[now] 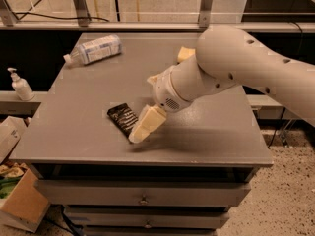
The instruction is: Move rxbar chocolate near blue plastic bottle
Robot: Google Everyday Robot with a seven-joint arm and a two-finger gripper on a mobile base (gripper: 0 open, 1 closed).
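Table (211,141): grey top seen from its front edge; 12 o'clock is the far edge, under the metal rail
Bar (122,119): lies flat on the table at about 7 o'clock from the table's middle, close to the front edge; black wrapper with white lettering; its long axis runs from 11 to 5 o'clock
Bottle (96,49): lies on its side in the far-left corner, at 11 o'clock from the table's middle; the cap points toward 8 o'clock, and the white-and-blue label faces up
Bar to bottle: well apart, with the bottle at 11 o'clock from the bar and bare tabletop between them
Gripper (144,126): cream-coloured tip low over the tabletop, tilted and pointing toward 7 o'clock; it covers the bar's 5 o'clock end, and its shadow falls on the table just beside it
Gripper state: fully open, not clamped on the bar
Arm (246,68): thick and white, reaching in from 3 o'clock across the right half of the table
Sponge (185,53): pale yellow, at 1 o'clock on the table, partly hidden behind the arm
Dispenser (20,85): small white pump, upright on a ledge off the table at 9 o'clock
Box (22,205): cardboard, on the floor at 8 o'clock
Drawer (142,193): under the front edge, with a small knob at its middle
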